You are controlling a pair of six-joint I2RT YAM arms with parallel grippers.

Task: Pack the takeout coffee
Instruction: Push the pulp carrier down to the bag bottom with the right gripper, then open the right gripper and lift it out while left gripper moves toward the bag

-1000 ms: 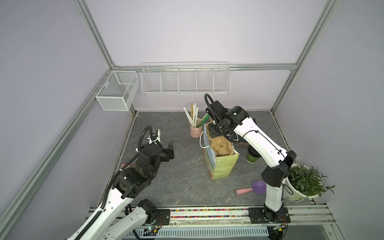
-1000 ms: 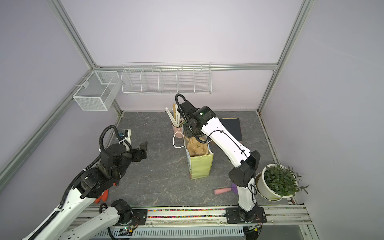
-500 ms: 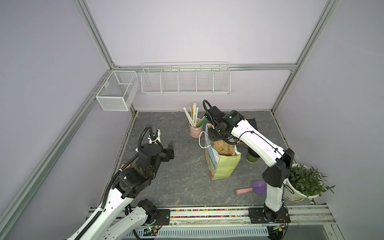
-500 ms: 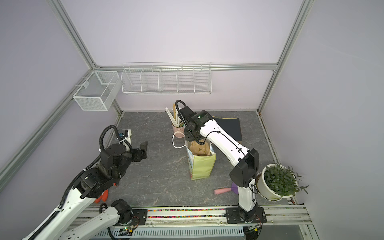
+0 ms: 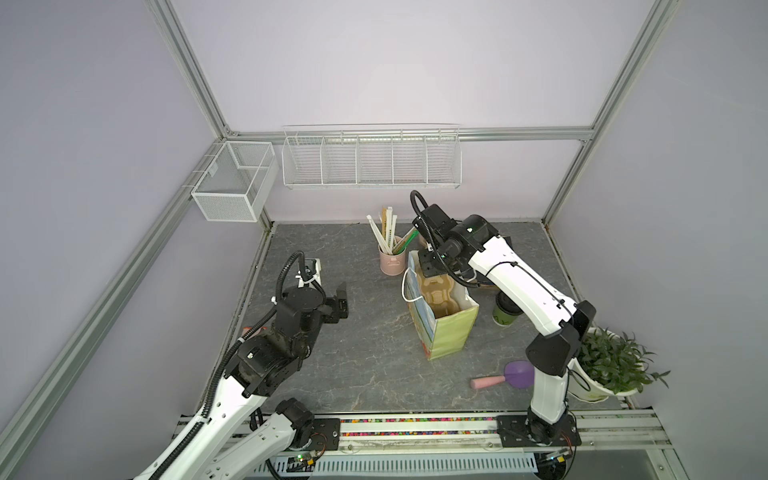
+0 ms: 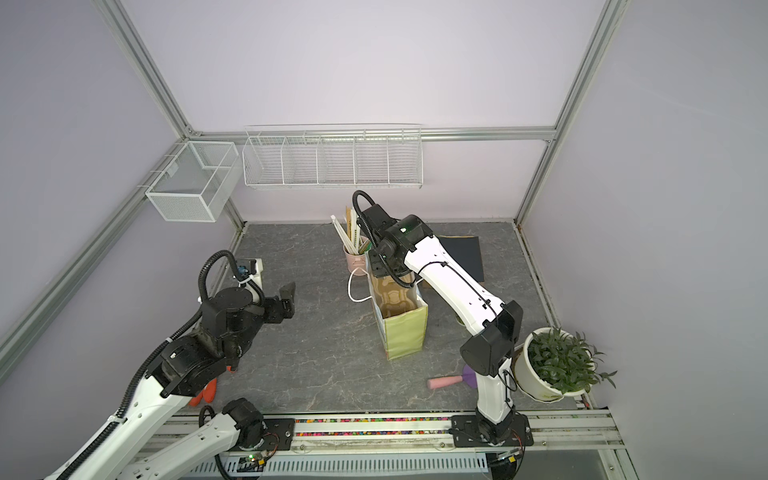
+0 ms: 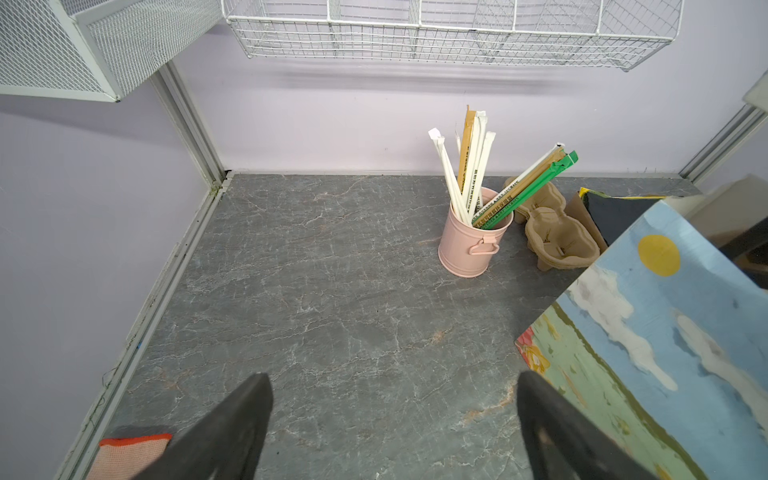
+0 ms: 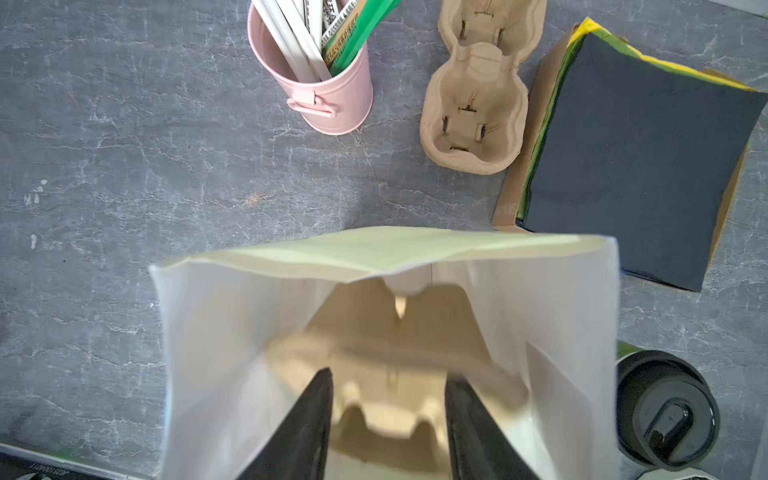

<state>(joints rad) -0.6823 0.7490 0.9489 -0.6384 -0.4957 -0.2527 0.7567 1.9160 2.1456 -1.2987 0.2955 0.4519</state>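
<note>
progress was partial: pulp carrier (image 5: 436,291) sat inside the paper bag (image 5: 451,336), directly beneath my right gripper (image 8: 388,378). its fingers stood partly apart over the carrier, and i could not tell whether they pinched its edge or were clear of it. takeout coffee (image 8: 665,411) stood lidded on the table (image 5: 353,365) outside the bag, well to the right of those fingers, not yet packed. my left gripper (image 7: 392,376) hung wide open and empty, well apart from the coffee. left to do, as i judged it: grasp the coffee and seat it in the carrier.
</note>
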